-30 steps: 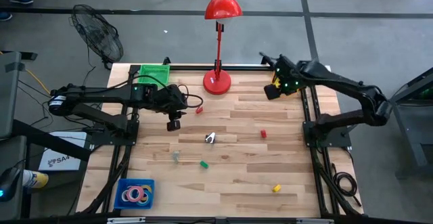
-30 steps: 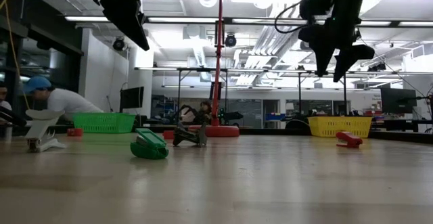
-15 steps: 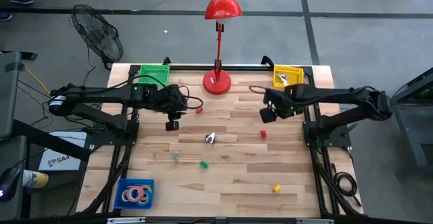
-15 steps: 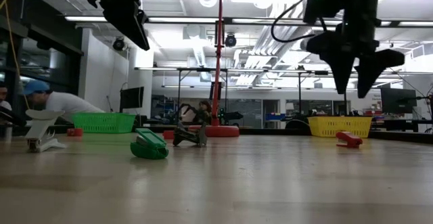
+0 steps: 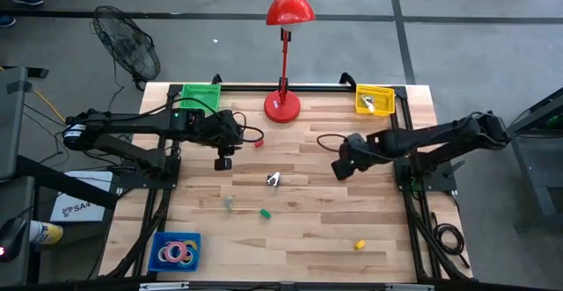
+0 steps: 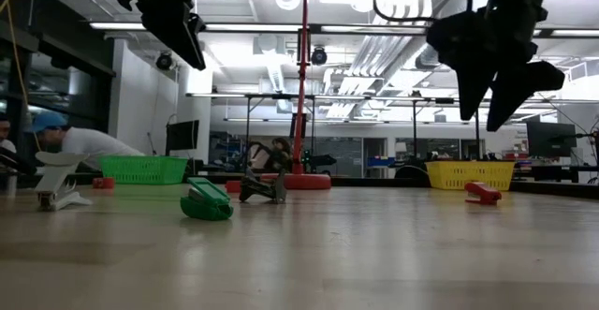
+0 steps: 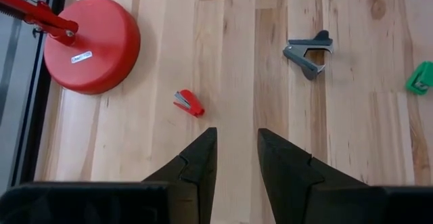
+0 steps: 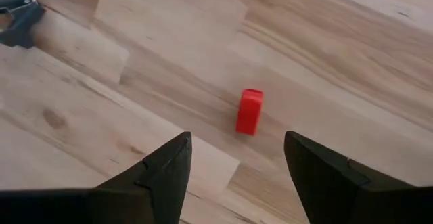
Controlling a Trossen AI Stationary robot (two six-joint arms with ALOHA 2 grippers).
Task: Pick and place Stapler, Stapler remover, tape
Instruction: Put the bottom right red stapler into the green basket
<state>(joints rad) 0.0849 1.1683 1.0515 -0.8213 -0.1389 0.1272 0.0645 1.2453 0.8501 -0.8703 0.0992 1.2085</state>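
My right gripper (image 8: 237, 158) hangs open above the table's right middle (image 5: 341, 166), and a small red stapler (image 8: 249, 111) lies on the wood just beyond its fingertips. My left gripper (image 7: 237, 149) hangs open and high at the left middle (image 5: 224, 161), with nothing between its fingers. Ahead of it lie another small red stapler (image 7: 189, 103) and the dark stapler remover (image 7: 309, 49), both flat on the wood. A green stapler (image 5: 264, 212) and a yellow one (image 5: 359, 244) lie nearer the front. The tape rolls (image 5: 176, 252) sit in a blue tray at the near left.
A red desk lamp stands with its base (image 5: 282, 106) at the far middle. A green basket (image 5: 201, 95) is at the far left, and a yellow basket (image 5: 375, 99) holding something pale is at the far right. A pale stapler (image 6: 58, 184) lies left of the green one.
My right gripper has swung from over the yellow basket toward the table's middle and near side, sinking and rolling at the wrist. It now hangs over the red stapler, still open. My left arm has kept its place.
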